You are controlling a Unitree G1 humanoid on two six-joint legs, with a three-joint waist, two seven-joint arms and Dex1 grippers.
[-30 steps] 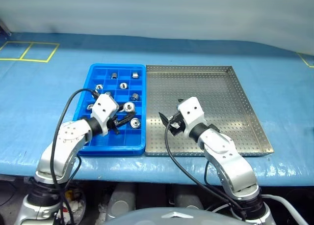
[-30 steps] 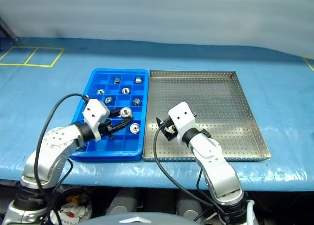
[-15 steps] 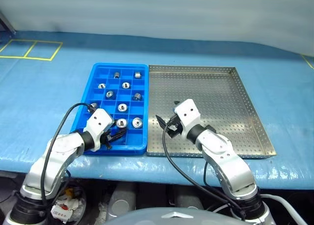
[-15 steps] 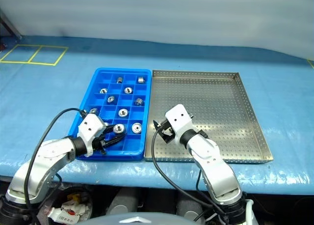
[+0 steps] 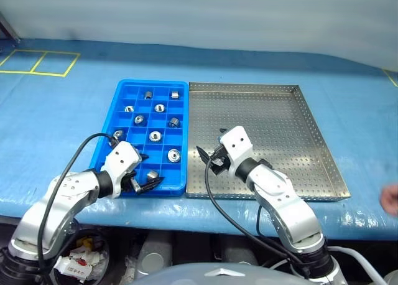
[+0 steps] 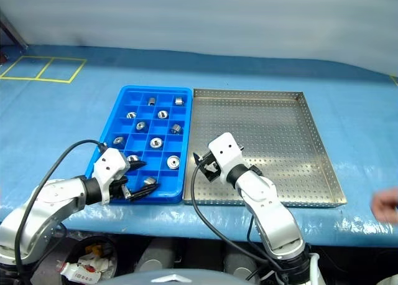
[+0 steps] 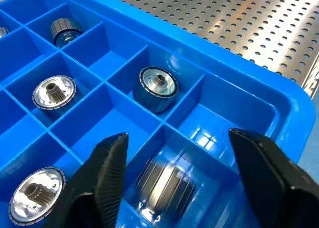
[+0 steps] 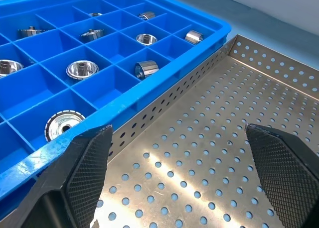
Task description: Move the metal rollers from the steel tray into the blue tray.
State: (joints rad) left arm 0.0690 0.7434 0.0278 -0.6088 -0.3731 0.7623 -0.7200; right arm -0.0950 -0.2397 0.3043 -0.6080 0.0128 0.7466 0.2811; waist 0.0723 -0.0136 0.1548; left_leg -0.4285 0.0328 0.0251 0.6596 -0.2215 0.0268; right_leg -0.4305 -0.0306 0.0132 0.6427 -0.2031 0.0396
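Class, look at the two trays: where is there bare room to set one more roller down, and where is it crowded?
The steel tray has its perforated floor bare, apart from the open right gripper over its near-left corner. In the blue tray, the far-left corner compartment looks free. Its middle columns hold metal rollers, and the open left gripper crowds the near row.

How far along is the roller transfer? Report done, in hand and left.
Done: the steel tray shows only bare perforated floor, and the metal rollers sit in the blue tray compartments.
In hand: nothing. The left gripper stands open over a roller lying in a near-corner compartment; the right gripper is open over the steel tray.
Left: apparently nothing to move.
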